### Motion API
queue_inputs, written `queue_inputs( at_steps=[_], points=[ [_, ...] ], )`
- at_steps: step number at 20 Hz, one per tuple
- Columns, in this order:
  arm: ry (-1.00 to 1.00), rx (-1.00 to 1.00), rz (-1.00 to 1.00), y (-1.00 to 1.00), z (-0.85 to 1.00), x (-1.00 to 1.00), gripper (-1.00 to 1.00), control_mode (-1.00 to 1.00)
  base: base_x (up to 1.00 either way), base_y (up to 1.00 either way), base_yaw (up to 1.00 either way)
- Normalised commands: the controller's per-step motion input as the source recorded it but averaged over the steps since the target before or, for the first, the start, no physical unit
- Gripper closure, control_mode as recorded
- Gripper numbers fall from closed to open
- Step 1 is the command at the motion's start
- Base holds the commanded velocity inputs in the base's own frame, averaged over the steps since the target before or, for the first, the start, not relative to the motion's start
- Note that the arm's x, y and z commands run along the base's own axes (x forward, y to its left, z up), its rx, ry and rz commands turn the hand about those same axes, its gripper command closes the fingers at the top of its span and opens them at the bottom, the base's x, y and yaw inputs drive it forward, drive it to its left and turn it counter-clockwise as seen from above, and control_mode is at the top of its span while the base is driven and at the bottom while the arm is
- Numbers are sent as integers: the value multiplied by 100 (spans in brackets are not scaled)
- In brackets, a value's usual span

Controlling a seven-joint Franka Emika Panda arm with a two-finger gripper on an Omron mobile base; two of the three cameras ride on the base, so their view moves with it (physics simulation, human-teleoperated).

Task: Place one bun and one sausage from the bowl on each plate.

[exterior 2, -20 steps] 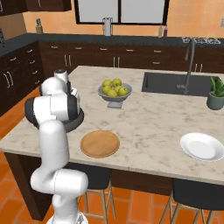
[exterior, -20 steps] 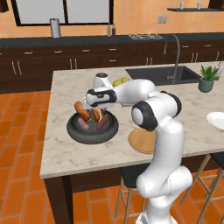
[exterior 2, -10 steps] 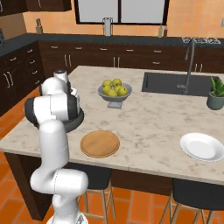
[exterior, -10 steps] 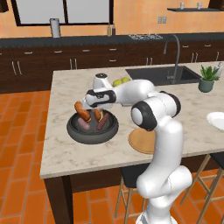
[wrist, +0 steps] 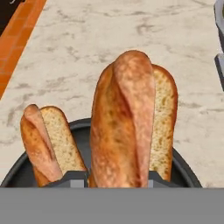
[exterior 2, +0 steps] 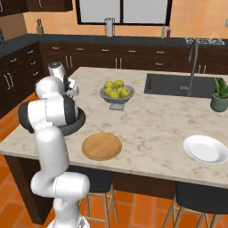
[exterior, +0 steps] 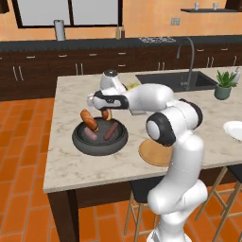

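The dark bowl (exterior: 100,140) sits on the island's left part. One bun (exterior: 88,119) leans on its left rim, and a pinkish sausage (exterior: 90,136) and a dark reddish sausage (exterior: 111,131) lie inside. My gripper (exterior: 105,110) hangs over the bowl's back, shut on the other bun (exterior: 106,115). In the hand view that held bun (wrist: 124,118) stands between the fingertips (wrist: 75,177), with the leaning bun (wrist: 43,144) to its left and the bowl's rim (wrist: 186,168) beneath. The tan wood plate (exterior 2: 102,146) lies right of the bowl. The white plate (exterior 2: 205,149) is far right.
A pale bowl of yellow-green fruit (exterior 2: 116,91) stands behind the wood plate. The sink (exterior 2: 176,84) with its tap and a potted plant (exterior 2: 219,94) are at the back right. The island's front edge runs just below the bowl.
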Motion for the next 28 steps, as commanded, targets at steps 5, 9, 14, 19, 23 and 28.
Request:
queue_inputs(
  at_steps=[5, 9, 14, 19, 23, 28],
  points=[
    [5, 1, -10, -62, 52, -80, 100, -100, 0, 0, 0],
    [8, 4, -7, -86, 62, -100, 100, -100, 0, 0, 0],
    [29, 0, -11, -80, -13, -79, 100, -100, 0, 0, 0],
    [37, -2, -5, -82, -1, -71, 100, -100, 0, 0, 0],
    [22, -5, -4, -30, -29, -9, 100, -100, 0, 0, 0],
    [5, 0, 13, -60, -32, 18, 100, -100, 0, 0, 0]
  ],
)
